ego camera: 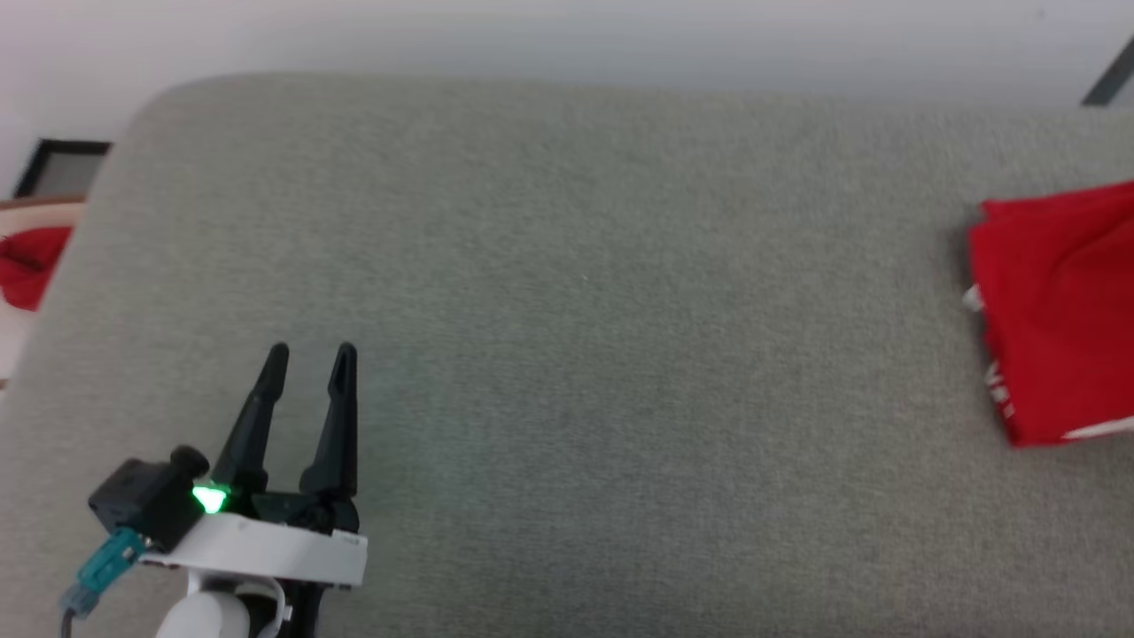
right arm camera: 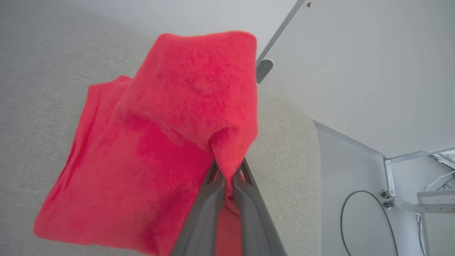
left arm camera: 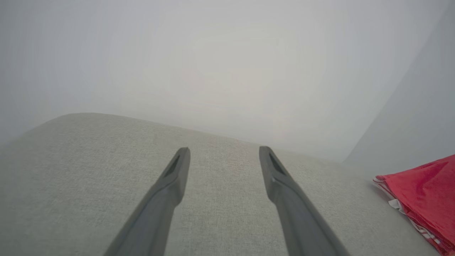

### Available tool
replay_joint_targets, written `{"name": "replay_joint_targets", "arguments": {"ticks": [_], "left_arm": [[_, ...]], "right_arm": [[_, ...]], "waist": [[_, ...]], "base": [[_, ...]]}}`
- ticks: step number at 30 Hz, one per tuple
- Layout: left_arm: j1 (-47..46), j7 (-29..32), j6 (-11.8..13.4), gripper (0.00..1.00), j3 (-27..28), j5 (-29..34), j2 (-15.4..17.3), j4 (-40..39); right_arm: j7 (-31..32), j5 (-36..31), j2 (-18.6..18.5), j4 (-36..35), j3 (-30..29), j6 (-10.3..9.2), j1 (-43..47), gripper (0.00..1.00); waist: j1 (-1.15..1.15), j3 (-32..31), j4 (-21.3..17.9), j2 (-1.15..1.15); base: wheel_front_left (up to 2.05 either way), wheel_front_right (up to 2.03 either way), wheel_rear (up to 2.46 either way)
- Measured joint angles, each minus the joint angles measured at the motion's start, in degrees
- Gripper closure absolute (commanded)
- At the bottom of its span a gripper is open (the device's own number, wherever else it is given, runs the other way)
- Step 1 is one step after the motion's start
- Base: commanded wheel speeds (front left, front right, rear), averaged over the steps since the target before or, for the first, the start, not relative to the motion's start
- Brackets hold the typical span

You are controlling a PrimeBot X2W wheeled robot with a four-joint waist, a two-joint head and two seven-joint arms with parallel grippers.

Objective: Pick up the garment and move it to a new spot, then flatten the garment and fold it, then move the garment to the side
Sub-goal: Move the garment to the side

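Note:
The folded red garment (ego camera: 1059,310) lies at the right edge of the grey cushion in the head view, with bits of white trim at its left side. The left wrist view catches it at the lower right (left arm camera: 423,195). My right gripper (right arm camera: 229,177) is shut on a fold of the garment (right arm camera: 170,142), and a corner of the cloth is lifted over the fingers. My left gripper (ego camera: 310,363) rests open at the lower left of the cushion, far from the garment, with nothing between its fingers (left arm camera: 174,181).
The broad grey cushion (ego camera: 576,354) spreads across the middle. A smaller red cloth (ego camera: 31,266) lies on a pale surface beyond its left edge. A white wall stands behind. Past the cushion's right end are a floor cable (right arm camera: 359,220) and metal brackets.

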Motion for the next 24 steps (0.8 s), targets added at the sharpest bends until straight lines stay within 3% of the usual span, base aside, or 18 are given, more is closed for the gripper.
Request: {"name": "replay_joint_targets", "arguments": {"ticks": [6, 12, 18, 24], "left_arm": [[-2.5, 0.0, 0.0, 0.0, -0.7, 0.1, 0.2, -0.3], [-4.5, 0.0, 0.0, 0.0, -1.2, 0.4, 0.7, -1.3], [-6.0, 0.0, 0.0, 0.0, -1.6, 0.5, 1.1, -1.9], [-8.1, 0.0, 0.0, 0.0, -2.0, 0.7, 1.4, -2.3]], "right_arm": [[-5.6, 0.1, -6.7, 5.3, 1.5, 0.0, -2.9, 1.0], [-9.2, -2.0, -11.1, 11.3, 3.2, 0.01, -5.6, 1.0], [-11.6, -5.7, -13.3, 16.8, 3.3, 0.01, -8.0, 1.0], [-13.4, -9.5, -13.3, 20.3, 2.7, 0.01, -10.5, 1.0]], "waist": [[0.0, 3.7, -2.0, 0.0], [0.0, 7.2, -3.1, 0.0], [0.0, 10.4, -3.5, 0.0], [0.0, 13.6, -3.7, 0.0]], "base": [[0.0, 0.0, 0.0], [0.0, 0.0, 0.0], [0.0, 0.0, 0.0], [0.0, 0.0, 0.0]]}}
